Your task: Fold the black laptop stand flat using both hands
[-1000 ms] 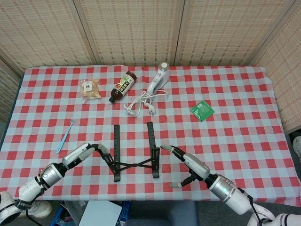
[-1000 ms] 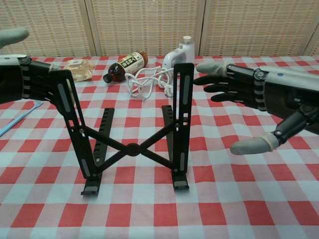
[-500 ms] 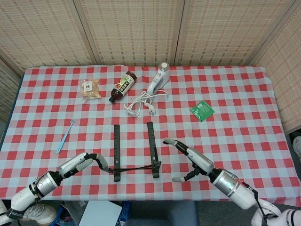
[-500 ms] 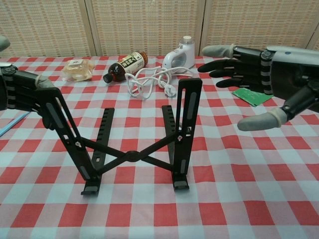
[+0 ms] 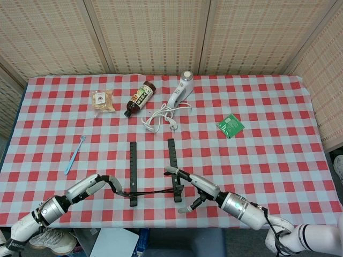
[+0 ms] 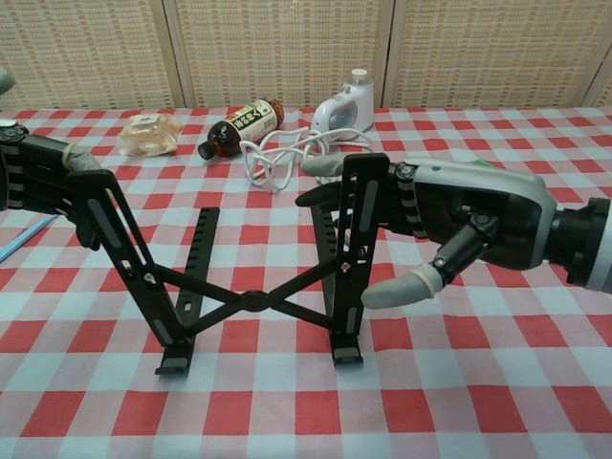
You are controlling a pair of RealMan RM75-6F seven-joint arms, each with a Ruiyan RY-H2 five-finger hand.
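Black laptop stand (image 6: 253, 287) judged rigid, light, hinged; left hand (image 6: 38, 177) gripped its left upright, right hand (image 6: 459, 225) spread against the right.

The head view looks steeply down from high over the whole desk (image 5: 268, 155); the chest view sits low and close, facing forward; both share the laptop stand (image 6: 258, 277).

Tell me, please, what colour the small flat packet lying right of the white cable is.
Green; the small flat packet shows best in the head view.
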